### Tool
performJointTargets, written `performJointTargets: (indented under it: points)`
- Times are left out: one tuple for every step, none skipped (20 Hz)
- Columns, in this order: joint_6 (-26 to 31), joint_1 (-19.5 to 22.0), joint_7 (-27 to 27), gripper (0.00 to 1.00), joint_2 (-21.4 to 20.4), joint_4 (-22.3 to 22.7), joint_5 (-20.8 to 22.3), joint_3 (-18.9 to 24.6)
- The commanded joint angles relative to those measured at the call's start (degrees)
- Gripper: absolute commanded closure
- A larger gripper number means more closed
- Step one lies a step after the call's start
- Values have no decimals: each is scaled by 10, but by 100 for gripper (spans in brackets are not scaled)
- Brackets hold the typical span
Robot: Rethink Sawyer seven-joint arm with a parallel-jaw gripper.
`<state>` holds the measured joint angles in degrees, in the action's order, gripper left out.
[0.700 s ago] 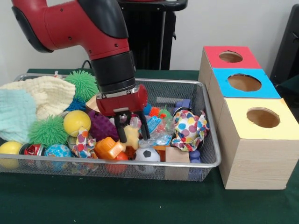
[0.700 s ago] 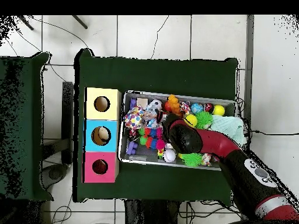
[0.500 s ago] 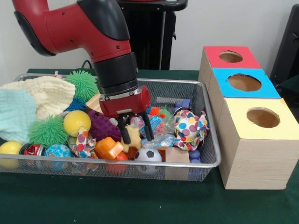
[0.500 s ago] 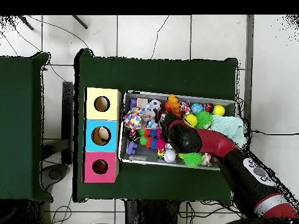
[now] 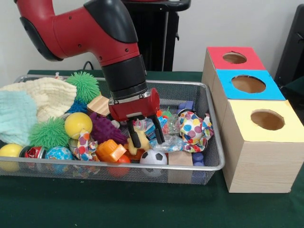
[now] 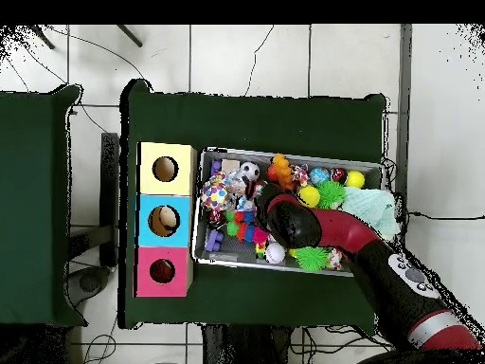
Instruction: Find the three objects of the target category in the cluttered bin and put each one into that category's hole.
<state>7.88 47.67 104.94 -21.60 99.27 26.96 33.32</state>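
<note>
Nothing grasped yet: your pincer (image 5: pixel 147 137) sits low in the bin (image 5: pixel 214 164), its two black fingers astride a small yellow-tan plush toy (image 5: pixel 138 138).
Pincer state: fingers wide open around the plush toy as far as the front view shows; the toy's body sits partly between them, and the overhead view hides the fingers under the arm.
Toy's place: directly between and just under the fingertips, above the little soccer ball (image 5: pixel 153 157), with the orange plastic toy (image 5: pixel 110 151) to one side and the polka-dot ball (image 5: pixel 189 128) to the other.
Toy's long axis: you cannot tell it; only a rounded lump shows between the fingers.
Key relation: the hole (image 5: pixel 234 58) in the red-topped box (image 5: pixel 233 59) lies beyond the bin's end wall, on the polka-dot-ball side of the pincer and farther back toward the pedestal.
Boxes to skip: the blue-topped box (image 5: pixel 248 84) and yellow-topped box (image 5: pixel 266 120) stand in the same row.
Judgement: you likely need a grasp, then a straight lift clear of the clutter and rim before carrying across.
Risk: a soft toy may slip, or drag wrappers up with it.
</note>
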Motion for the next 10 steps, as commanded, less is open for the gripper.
performJointTargets:
  points:
    - [81, -15, -72, 0, 38, -37, 57, -6]
    - [80, -19, -71, 0, 36, -38, 62, -10]
    - [79, -22, -70, 0, 32, -37, 66, -14]
    - [78, -24, -69, 0, 29, -37, 70, -18]
    - [75, -26, -65, 0, 27, -35, 73, -22]
    - [71, -28, -61, 0, 23, -33, 77, -27]
    - [69, -31, -57, 0, 16, -30, 78, -31]
    - [68, -36, -53, 0, 11, -30, 81, -36]
    - [67, -40, -48, 0, 6, -29, 83, -41]
    - [66, -43, -45, 0, 2, -28, 86, -44]
